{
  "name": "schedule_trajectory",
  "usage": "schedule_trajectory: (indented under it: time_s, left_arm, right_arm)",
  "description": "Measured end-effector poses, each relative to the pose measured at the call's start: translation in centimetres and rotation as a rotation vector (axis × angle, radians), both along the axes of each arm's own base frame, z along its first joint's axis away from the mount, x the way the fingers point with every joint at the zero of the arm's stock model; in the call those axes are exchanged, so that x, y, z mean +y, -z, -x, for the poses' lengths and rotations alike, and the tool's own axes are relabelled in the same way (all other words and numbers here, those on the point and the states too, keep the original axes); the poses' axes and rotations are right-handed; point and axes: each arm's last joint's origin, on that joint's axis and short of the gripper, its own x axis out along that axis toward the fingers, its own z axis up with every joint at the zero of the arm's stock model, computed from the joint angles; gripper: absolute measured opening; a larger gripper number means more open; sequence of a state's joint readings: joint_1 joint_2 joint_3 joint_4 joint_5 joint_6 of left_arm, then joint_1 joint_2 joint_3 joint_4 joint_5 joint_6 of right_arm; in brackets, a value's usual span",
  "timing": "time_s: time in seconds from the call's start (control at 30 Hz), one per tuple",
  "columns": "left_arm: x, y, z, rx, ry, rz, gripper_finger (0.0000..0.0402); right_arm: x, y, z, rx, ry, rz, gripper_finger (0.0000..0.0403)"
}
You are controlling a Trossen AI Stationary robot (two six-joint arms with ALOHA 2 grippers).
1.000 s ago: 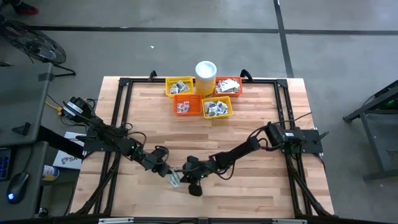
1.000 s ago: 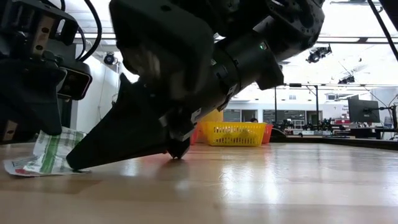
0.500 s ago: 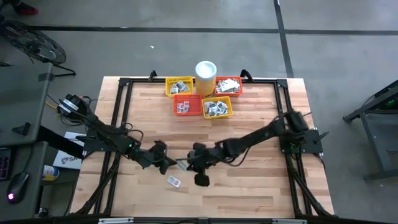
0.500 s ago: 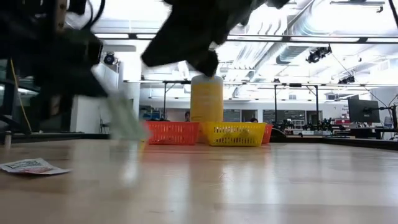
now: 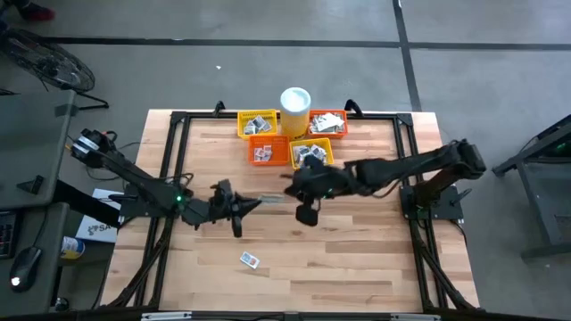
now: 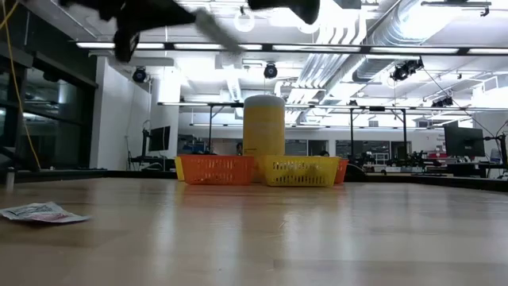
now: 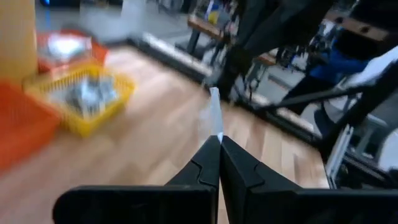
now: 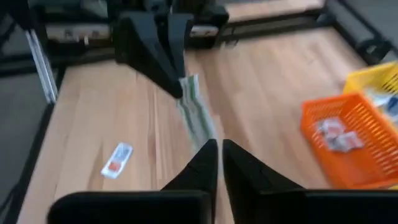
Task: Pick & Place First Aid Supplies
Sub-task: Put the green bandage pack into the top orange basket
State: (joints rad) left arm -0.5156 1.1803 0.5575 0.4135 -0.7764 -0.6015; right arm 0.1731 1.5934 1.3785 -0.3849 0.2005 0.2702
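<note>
A white and green packet [image 5: 270,198] of the first aid supplies hangs high above the table's middle, with my left gripper [image 5: 252,204] shut on it. In the left wrist view the packet [image 7: 214,112] shows edge-on beyond the fingertips [image 7: 219,138]. My right gripper [image 5: 287,187] is shut and hovers just right of the packet's free end [image 8: 198,121], pointing at it. A second packet [image 5: 250,260] lies flat on the wood nearer the front edge. My left gripper pinches one end of the packet [image 7: 216,132] between its two fingertips. The fingers lie nearly level and point toward the table's right. The packet sticks out past them, lifted clear of the table. My right gripper: whether its tips [image 8: 219,146] touch the packet's free end I cannot tell.
At the far edge stand a yellow basket [image 5: 257,123], an orange basket [image 5: 268,150], a second yellow basket [image 5: 310,153] and a red-orange basket [image 5: 327,123], all holding packets, around a yellow tub with a white top [image 5: 295,109]. A black frame [image 5: 178,143] runs round the table.
Both grippers have risen from the table near its front edge and gone toward the far edge. My left gripper has rolled and lifted one packet clear. The other packet has stayed on the wood.
</note>
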Motion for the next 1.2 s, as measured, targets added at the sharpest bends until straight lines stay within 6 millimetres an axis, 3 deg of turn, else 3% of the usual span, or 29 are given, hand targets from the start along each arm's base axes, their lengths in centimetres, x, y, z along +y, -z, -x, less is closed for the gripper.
schedule_trajectory:
  time_s: [0.13, 0.4, 0.63, 0.87, 1.2]
  left_arm:
    - [1.0, -2.6, -0.9, -0.031, -0.024, -0.112, 0.0]
    - [3.6, -7.7, -2.8, -0.103, 0.025, -0.286, 0.0]
    - [5.7, -9.2, -3.6, -0.154, 0.088, -0.292, 0.0]
    - [6.7, -9.3, -3.8, -0.179, 0.125, -0.283, 0.0]
    - [7.2, -9.5, -3.9, -0.198, 0.147, -0.284, 0.0]
  right_arm:
    - [-1.4, -2.1, 1.3, -0.063, 0.026, 0.005, 0.0053]
    - [-3.3, -4.4, 2.8, -0.134, 0.017, -0.015, 0.0171]
    - [-4.0, -5.5, 3.8, -0.169, -0.043, -0.038, 0.0219]
    - [-4.0, -5.7, 4.1, -0.166, -0.05, -0.024, 0.0189]
    - [-4.4, -5.6, 4.3, -0.142, -0.032, 0.002, 0.0061]
